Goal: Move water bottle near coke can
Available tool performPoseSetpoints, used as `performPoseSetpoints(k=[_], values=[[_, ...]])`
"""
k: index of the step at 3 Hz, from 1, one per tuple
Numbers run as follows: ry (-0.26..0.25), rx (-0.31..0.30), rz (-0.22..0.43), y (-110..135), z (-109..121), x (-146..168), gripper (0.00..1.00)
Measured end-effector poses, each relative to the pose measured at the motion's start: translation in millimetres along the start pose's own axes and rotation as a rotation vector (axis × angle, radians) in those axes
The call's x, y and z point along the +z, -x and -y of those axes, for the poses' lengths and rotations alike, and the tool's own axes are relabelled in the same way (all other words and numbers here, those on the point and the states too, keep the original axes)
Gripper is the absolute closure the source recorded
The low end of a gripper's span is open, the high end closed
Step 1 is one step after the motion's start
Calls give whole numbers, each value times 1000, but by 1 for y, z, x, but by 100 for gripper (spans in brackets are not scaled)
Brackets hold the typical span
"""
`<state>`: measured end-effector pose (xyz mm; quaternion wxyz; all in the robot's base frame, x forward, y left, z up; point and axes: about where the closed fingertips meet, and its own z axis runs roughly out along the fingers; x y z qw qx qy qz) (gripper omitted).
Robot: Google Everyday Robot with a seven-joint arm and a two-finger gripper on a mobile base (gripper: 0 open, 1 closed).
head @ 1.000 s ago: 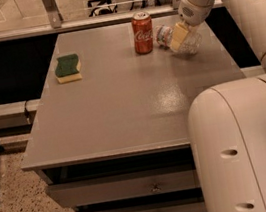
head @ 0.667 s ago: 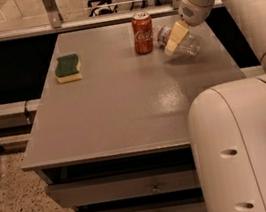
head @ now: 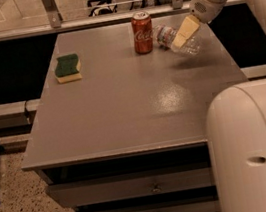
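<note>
The red coke can (head: 142, 32) stands upright at the far middle of the grey table (head: 122, 104). The clear water bottle (head: 166, 35) lies on its side on the table just right of the can, its capped end toward the can. My gripper (head: 183, 40) reaches in from the upper right and sits over the bottle's body. One pale yellow finger (head: 185, 31) shows across the bottle; the other is hidden behind it. The gripper looks open around the bottle, which rests on the table.
A green-and-yellow sponge (head: 68, 67) lies at the far left of the table. The table's right edge is close behind the bottle. My white arm body (head: 256, 148) fills the lower right. Drawers sit under the table front, and a railing runs behind it.
The gripper has shifted slightly right and up along the bottle. The bottle and the can have stayed where they were.
</note>
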<state>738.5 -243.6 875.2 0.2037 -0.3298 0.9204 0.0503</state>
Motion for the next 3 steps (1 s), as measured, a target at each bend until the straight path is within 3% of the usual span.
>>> performPoseSetpoints(k=[1,2,3], values=[[-9,5,112,-29,13,-40,0],[-22,-27,264,-58,18,-92,0],[-34,-25,286,-79,25,-103,0]])
